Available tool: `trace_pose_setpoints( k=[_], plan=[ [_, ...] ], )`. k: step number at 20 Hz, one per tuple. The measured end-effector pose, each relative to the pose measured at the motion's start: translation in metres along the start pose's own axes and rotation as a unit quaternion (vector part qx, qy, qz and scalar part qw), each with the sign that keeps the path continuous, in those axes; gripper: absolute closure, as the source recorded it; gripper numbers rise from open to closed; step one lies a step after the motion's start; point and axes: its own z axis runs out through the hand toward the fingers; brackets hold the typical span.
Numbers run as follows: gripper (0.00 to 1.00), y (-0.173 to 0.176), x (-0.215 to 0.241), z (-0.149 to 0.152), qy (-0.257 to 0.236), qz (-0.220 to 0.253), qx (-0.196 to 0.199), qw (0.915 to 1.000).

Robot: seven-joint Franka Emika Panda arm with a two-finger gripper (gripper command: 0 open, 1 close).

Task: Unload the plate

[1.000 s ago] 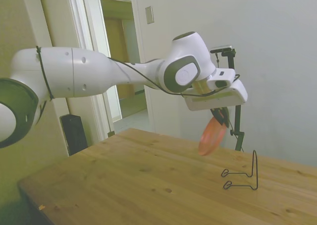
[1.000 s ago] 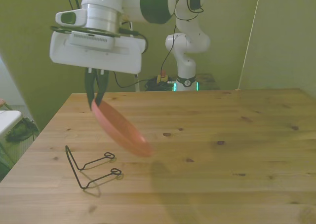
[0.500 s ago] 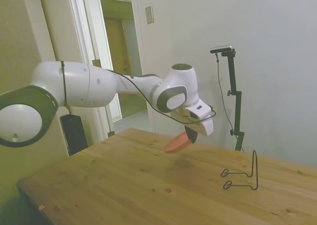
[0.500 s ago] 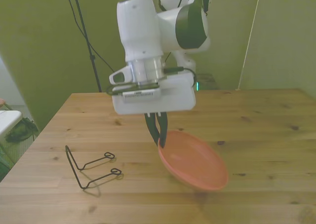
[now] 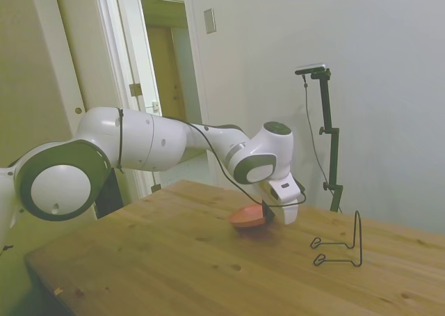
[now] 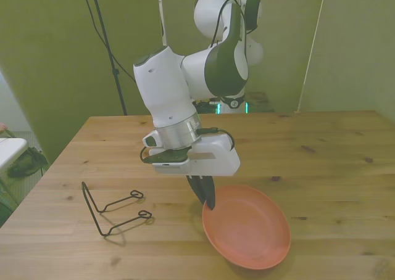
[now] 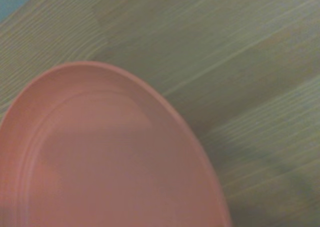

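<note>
Coral plate (image 6: pixel 250 234), one, held tilted just above the table (image 6: pixel 333 163), one wire stand (image 6: pixel 111 207) sitting well apart, arm bending low, gripper (image 6: pixel 207 201) pinching the plate's rim.

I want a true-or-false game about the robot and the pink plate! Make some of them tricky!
1. The plate is sitting in the wire stand. False: it is held just above the wooden table, toward the front view's right of the stand.
2. The gripper pinches the plate's rim. True.
3. The plate is empty. True.
4. The plate is blue. False: it is salmon pink.
5. The wire stand holds nothing. True.
</note>
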Motion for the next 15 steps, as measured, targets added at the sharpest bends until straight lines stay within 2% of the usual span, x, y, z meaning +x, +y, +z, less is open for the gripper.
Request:
trace_pose_setpoints(
  k=[9,12,15],
  plan=[
    [0.00,0.003,-0.003,-0.005,-0.009,-0.004,-0.017,0.9998],
    [0.00,-0.001,-0.018,-0.031,-0.016,-0.012,-0.020,0.9996],
    [0.00,-0.005,-0.050,-0.075,-0.019,-0.029,-0.036,0.9988]
  ],
)
